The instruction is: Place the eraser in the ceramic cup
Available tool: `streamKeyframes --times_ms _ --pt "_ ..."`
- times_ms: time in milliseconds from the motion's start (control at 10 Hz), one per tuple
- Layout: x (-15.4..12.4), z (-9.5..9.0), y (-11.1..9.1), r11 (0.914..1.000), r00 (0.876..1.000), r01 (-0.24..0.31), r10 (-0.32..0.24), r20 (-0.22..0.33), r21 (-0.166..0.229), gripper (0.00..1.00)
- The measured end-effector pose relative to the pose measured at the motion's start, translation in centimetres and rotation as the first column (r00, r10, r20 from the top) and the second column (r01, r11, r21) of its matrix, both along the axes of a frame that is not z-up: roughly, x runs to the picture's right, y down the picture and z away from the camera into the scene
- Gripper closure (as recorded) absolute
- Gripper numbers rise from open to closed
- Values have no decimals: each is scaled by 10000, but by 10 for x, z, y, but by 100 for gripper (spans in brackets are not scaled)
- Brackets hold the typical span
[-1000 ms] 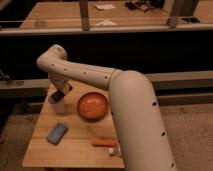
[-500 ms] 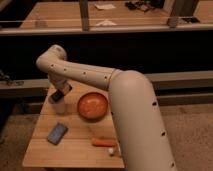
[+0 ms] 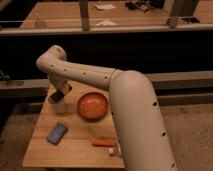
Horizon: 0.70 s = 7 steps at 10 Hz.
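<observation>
Cup, small, whitish and upright, stands at the far left of the wooden worktop. The end effector hangs directly over its mouth, close to the rim, with its fingers closed. Something dark shows at its tip, but I cannot tell whether that is the eraser or part of the end effector itself. The pale arm reaches in from the right, bends at a far-left joint and comes down to the cup. Its thick segment fills the near right of the scene.

Just right of the cup sits a wide orange bowl, near it but apart. On the near left lies a flat blue-grey block, turned at an angle, well apart from the cup. Toward the near right lies an orange stick, with a small white bit just beside it at the arm's edge.
</observation>
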<state>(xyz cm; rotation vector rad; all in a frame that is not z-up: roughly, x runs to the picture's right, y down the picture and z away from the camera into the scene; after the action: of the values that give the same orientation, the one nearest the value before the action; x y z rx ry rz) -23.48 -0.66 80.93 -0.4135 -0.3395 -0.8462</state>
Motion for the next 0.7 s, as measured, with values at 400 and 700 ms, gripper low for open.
streamKeyframes --times_ms 400,700 --pt "0 0 0 10000 10000 28 -28 20 43 88" --pt "0 0 0 10000 10000 47 -47 32 68 88"
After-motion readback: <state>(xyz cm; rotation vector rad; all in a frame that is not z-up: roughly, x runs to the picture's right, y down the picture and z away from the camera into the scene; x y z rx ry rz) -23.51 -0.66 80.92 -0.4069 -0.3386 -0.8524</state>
